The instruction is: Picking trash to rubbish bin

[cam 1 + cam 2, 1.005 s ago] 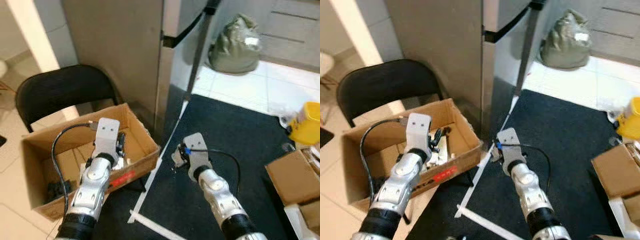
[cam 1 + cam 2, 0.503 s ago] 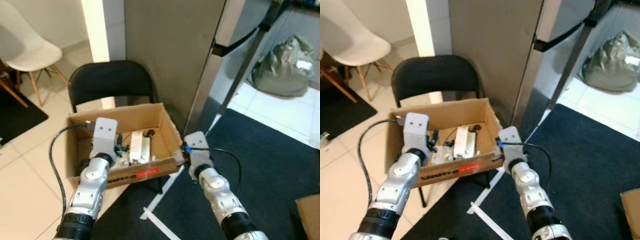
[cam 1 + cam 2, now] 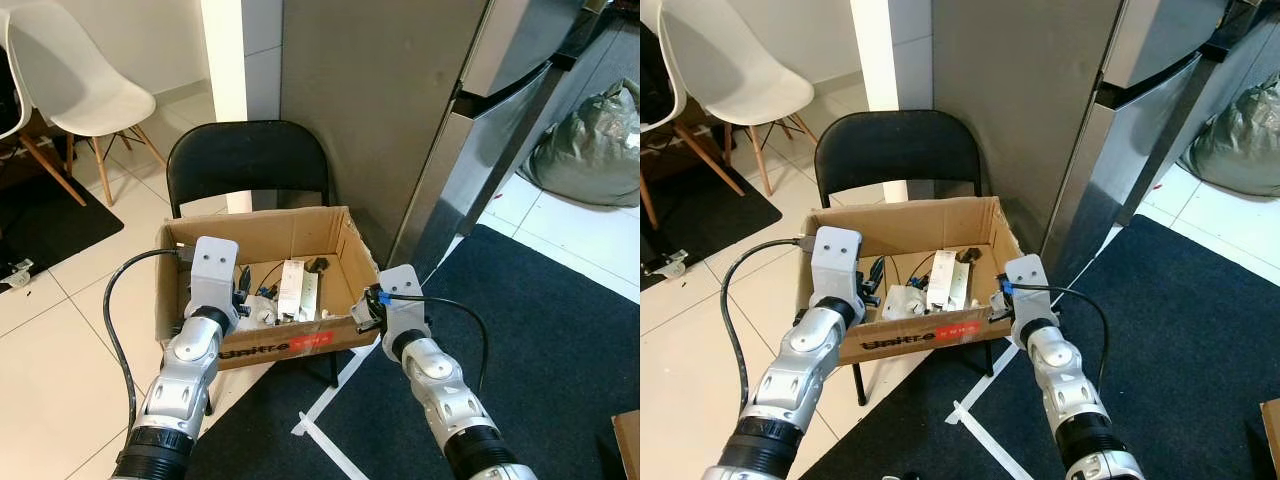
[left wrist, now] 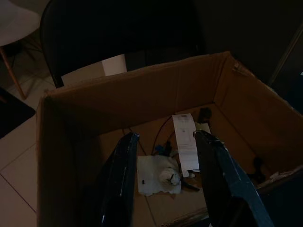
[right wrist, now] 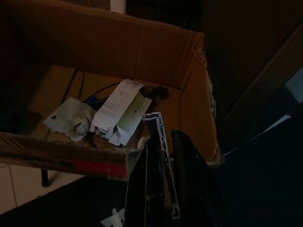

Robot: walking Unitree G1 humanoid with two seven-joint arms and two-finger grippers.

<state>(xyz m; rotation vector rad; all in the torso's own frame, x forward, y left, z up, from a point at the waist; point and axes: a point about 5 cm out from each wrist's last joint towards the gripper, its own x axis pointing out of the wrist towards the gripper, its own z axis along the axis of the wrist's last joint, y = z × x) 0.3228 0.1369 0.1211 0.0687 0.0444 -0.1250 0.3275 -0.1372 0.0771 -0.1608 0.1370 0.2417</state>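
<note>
Holding a piece of corrugated cardboard clenched between the two black fingers of the right pincer (image 5: 163, 175), near the front right corner of the cardboard box (image 3: 300, 232), just short of its front wall. Standing released at the other side, the left pincer (image 4: 168, 170), fingers wide apart above the box's left part, nothing between them.

Serving as the bin here, it seems, the box on the seat of the black folding chair (image 3: 245, 165). Already inside, ahead of the right pincer: a folded paper leaflet (image 5: 120, 111), a crumpled white tissue (image 5: 68, 120) and some dark cables (image 3: 902, 272).

To do the step well, probably best:
- to raise the right pincer a little, enough to clear the front wall and its torn corner;
- to carry the piece forward until its whole length is over the inside of the box, not over the rim;
- to release only then, low, so that the light piece drops flat and does not bounce out;
- to keep the left pincer away from the box wall, since a push may slide the box on the seat.

Risk, as a judgement: the piece is long and may catch on the cardboard edge.
</note>
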